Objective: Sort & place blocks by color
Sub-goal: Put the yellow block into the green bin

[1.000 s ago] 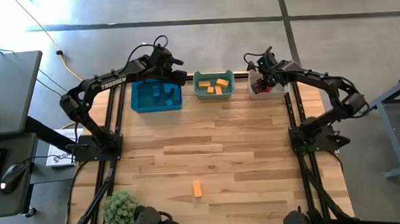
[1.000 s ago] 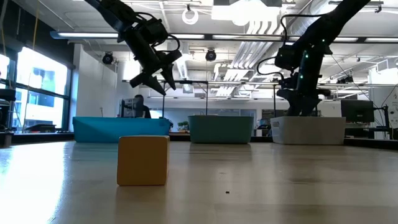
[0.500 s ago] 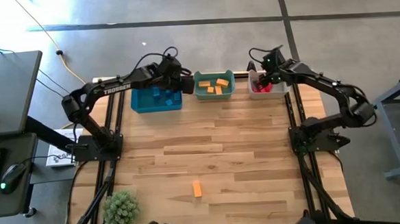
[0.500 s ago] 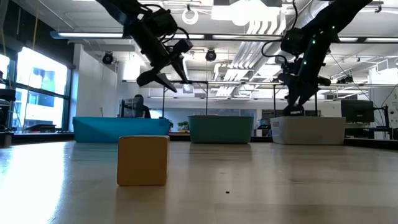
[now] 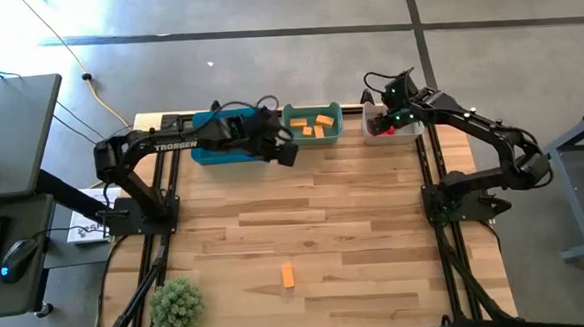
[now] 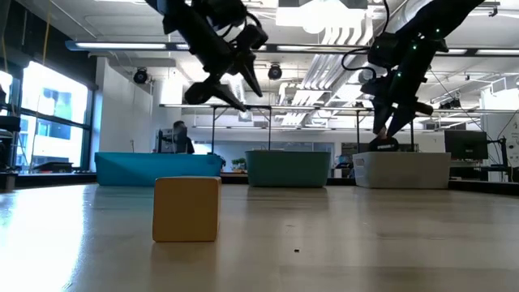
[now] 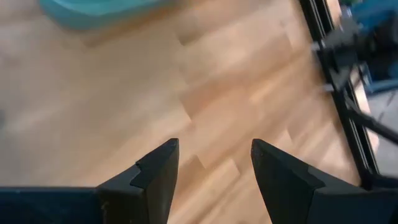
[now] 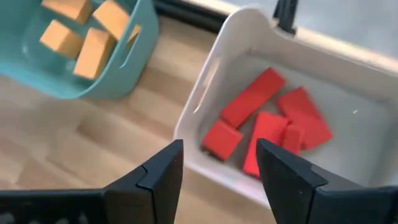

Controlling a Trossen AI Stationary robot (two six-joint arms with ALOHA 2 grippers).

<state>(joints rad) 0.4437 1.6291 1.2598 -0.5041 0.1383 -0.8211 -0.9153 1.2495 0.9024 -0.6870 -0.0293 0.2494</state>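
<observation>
L gripper point(image 5: 288, 154) hanging released, empty, just in front of teal bin point(image 5: 314, 134). R gripper point(image 8: 214, 163) hovering w/ fingers apart, empty, over white bin point(image 8: 205, 81) holding red blocks point(image 8: 267, 118). One orange block point(image 5: 288, 275) lying well away from teal bin, near table's front.

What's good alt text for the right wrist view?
The right gripper, open and empty, hovers over a white bin holding several red blocks. Beside it on the wooden table sits a teal bin with orange blocks.
</observation>
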